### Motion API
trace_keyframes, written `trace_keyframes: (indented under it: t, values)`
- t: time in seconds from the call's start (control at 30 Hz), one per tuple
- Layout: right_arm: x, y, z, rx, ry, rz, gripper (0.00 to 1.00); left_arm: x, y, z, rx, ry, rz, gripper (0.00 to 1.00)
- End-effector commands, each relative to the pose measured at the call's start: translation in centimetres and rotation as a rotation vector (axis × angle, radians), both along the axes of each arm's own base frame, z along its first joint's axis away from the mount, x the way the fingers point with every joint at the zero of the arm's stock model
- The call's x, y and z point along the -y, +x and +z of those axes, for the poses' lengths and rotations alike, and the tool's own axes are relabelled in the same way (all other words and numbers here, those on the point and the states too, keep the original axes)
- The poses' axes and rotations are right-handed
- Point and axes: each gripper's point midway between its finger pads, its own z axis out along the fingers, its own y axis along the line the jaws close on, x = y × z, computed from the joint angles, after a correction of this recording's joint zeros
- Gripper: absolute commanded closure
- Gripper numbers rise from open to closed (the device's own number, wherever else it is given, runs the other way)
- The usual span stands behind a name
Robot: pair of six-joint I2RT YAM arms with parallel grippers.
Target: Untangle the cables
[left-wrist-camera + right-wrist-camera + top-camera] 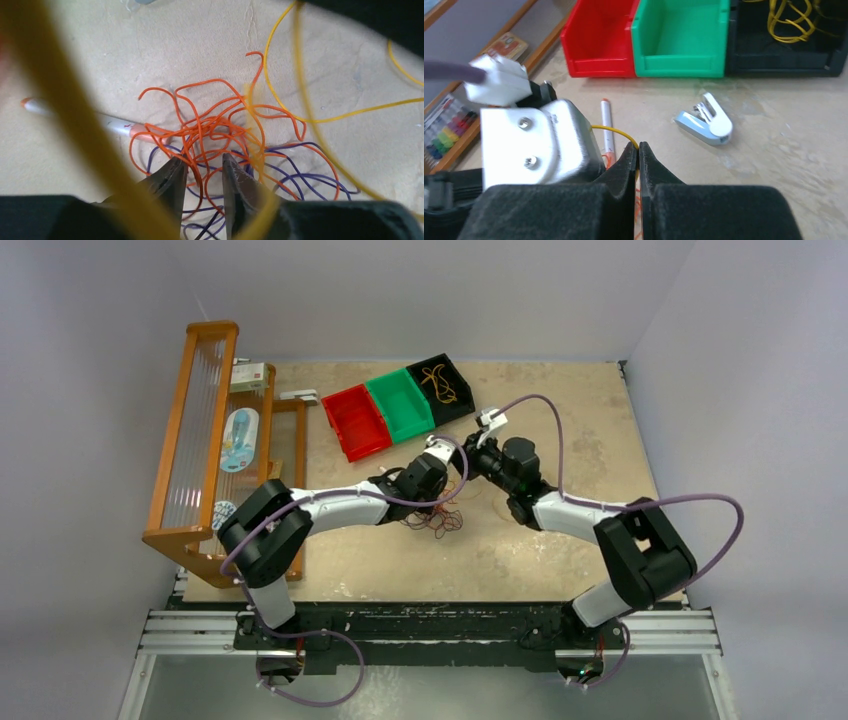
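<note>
At mid-table, the tangled cables (220, 135) are straddled by the left claw (202, 167), parted narrowly over orange strands. One yellow cable (616, 131) is pinched in the closed right claw (637, 150). Both arms are bent inward, wrists close.

Three bins (684, 65), one marker pen (607, 125), one stapler (704, 122), one wooden rack (212, 330), cables (210, 127) in three colours

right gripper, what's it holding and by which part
The right gripper pinches a yellow cable between its fingertips, on a curved stretch of it; no end shows.
</note>
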Motion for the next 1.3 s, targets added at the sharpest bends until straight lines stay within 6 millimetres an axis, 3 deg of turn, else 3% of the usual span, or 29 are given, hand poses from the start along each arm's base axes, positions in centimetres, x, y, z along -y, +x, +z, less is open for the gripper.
trace_keyframes:
  t: [0.0, 0.17, 0.47, 0.6, 0.73, 0.87, 0.93, 1.1, 1.27]
  values:
    - [3.1, 0.6, 0.0, -0.027, -0.060, -0.169, 1.00, 1.8, 1.7, -0.2, 0.045, -0.062, 0.012, 0.67]
    - [6.5, 1.0, 0.5, -0.061, -0.106, -0.340, 1.00, 1.8, 1.5, -2.2, 0.019, -0.041, 0.011, 0.65]
    - [17.2, 2.7, 2.5, -0.098, -0.012, -0.644, 1.00, 0.6, 0.8, -3.8, 0.003, -0.014, 0.015, 0.63]
    - [20.7, 2.6, 3.3, -0.113, -0.036, -0.762, 1.00, 0.2, 0.6, -4.0, 0.001, -0.004, 0.019, 0.63]
    - [22.0, 2.0, 1.7, -0.196, -0.074, -0.822, 1.00, -0.1, 0.8, -4.0, -0.003, 0.020, 0.033, 0.79]
    - [23.5, 1.0, -1.5, -0.300, -0.101, -0.894, 0.99, -0.3, 0.9, -3.0, 0.010, 0.018, 0.052, 0.77]
    - [23.2, 0.6, -2.9, -0.355, -0.109, -0.882, 0.80, -0.2, 1.0, -1.7, 0.024, -0.001, 0.053, 0.69]
    - [23.9, -0.6, -4.7, -0.408, -0.097, -0.935, 0.50, 0.1, 1.4, 1.5, 0.066, -0.050, 0.061, 0.63]
    - [24.0, -0.8, -4.7, -0.436, -0.069, -0.965, 0.33, 0.2, 1.6, 3.5, 0.090, -0.071, 0.062, 0.61]
